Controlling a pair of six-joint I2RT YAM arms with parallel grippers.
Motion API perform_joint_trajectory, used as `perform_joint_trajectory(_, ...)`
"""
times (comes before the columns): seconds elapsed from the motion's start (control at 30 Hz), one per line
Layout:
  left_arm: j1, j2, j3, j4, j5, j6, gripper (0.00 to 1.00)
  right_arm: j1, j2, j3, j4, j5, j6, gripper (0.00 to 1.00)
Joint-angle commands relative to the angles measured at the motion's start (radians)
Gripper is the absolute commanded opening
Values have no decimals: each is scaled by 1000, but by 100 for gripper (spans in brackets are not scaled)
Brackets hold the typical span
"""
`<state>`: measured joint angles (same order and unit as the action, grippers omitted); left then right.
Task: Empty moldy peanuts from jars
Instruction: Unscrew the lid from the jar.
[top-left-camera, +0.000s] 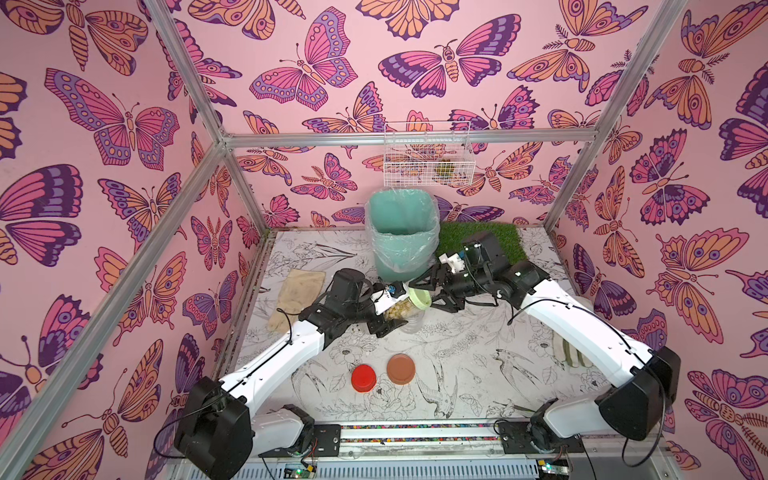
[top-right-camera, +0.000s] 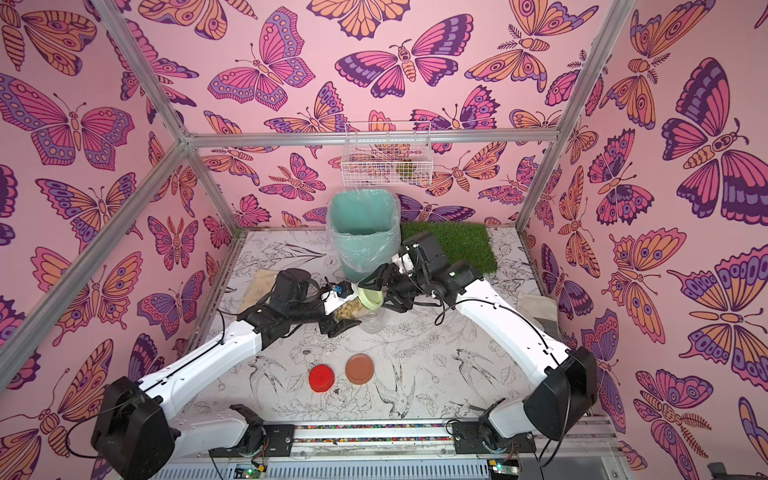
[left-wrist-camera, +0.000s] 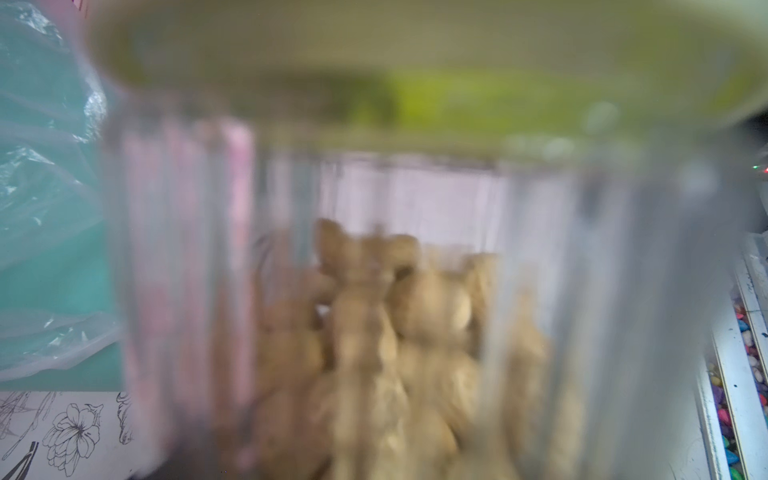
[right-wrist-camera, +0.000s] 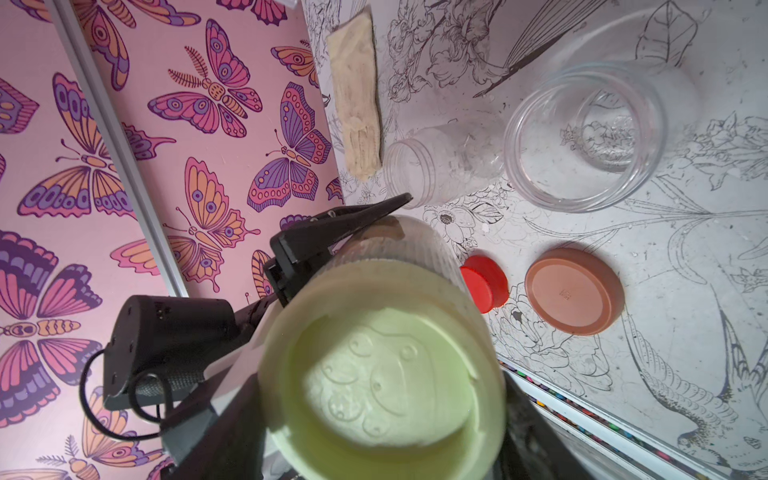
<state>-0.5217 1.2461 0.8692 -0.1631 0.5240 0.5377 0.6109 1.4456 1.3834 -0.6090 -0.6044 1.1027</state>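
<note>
My left gripper is shut on a clear jar held on its side above the table, and the moldy peanuts show through its wall. Its light green lid points toward the right arm. My right gripper has its jaws on either side of that lid and closed on it. In the right wrist view the lid fills the space between my fingers. The left wrist view is blurred, with peanuts below the lid. Two empty jars, one upright and one lying down, rest below.
A red lid and a brown lid lie near the front. The teal bin with a clear liner stands behind the grippers, beside a grass mat. A beige cloth lies at the left. A wire basket hangs on the back wall.
</note>
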Motion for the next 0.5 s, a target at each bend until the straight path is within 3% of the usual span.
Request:
perform_joint_trajectory(0.0,6,-32,5,76,72,-24,0,-8,18,29,-69,0,-275,43)
perform_joint_trajectory(0.47,32,-51,2,68,174,-68,0,-58,-18,-26,20,-33,-904,21)
